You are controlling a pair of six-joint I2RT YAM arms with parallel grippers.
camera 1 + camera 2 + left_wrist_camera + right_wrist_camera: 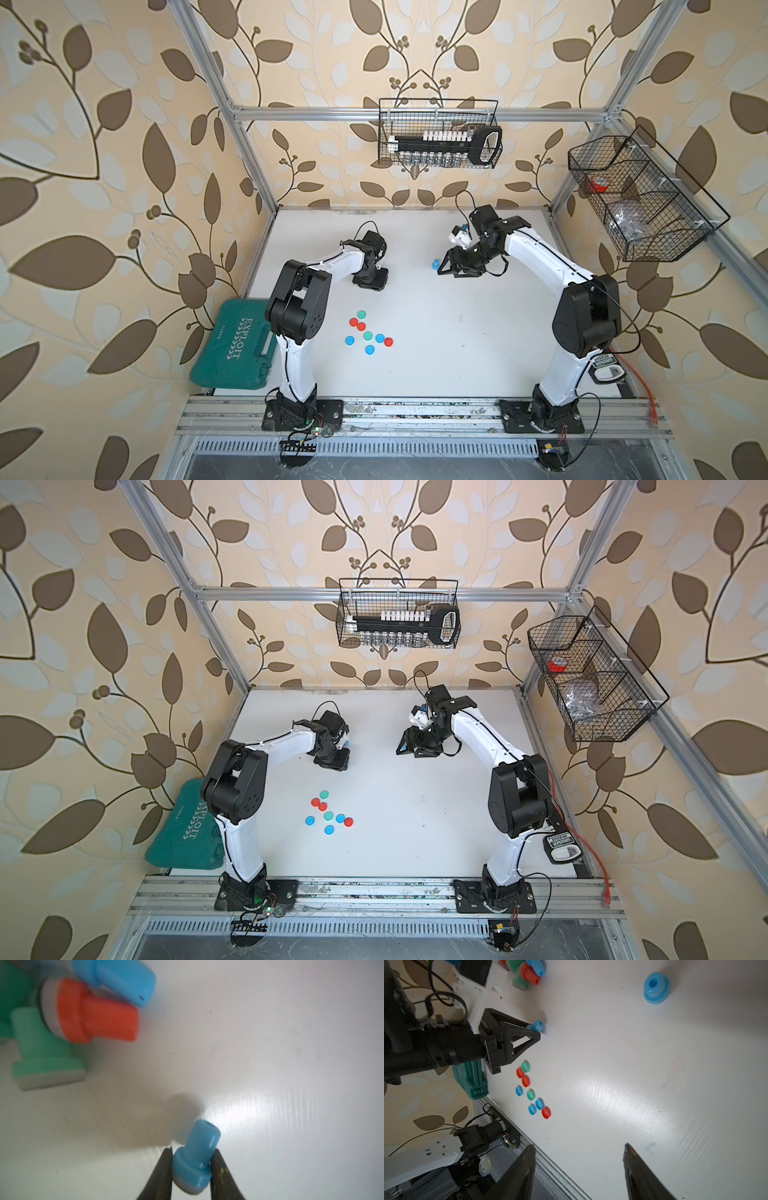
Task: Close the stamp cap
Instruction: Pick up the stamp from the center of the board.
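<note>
In the left wrist view, my left end effector gripped a small blue mushroom-shaped plastic stamp with a grey face. One finger was against its flange and the other against its stem. The stamp sat tilted in the grip, low over the white table. A heap of green, red and blue stamps lay close by.

In the right wrist view, the right end effector stood wide open with nothing in it. The loose round plastic caps, red, blue and green, lay clustered together. The held stamp was just beyond the caps. A second blue stamp stood alone, well beyond the caps on the right arm's side.

In both top views the caps lay apart from either arm, and the left wrist hid the grip.

I judged this to be the pick-up step, since the grey face looked uncapped. The next move called for lifting the stamp clear and carrying it to a blue cap. I would then need to square the tilted face over the cap before pressing down.
</note>
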